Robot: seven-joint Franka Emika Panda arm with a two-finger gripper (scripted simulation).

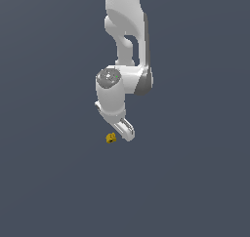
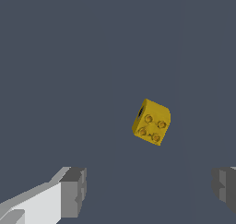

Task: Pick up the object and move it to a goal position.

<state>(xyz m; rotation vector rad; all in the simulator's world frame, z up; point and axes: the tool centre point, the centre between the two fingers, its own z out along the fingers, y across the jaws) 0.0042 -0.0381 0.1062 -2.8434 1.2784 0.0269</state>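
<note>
Beside the white tool [image 1: 126,129] | object [image 2: 151,122]: yellow studded cube, free | fingers [image 2: 73,192] grey, apart

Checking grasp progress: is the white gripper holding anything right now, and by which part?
Nothing is held. The white gripper is open, its grey fingertips spread wide, and the small mustard-yellow studded block lies apart from them, untouched.
</note>
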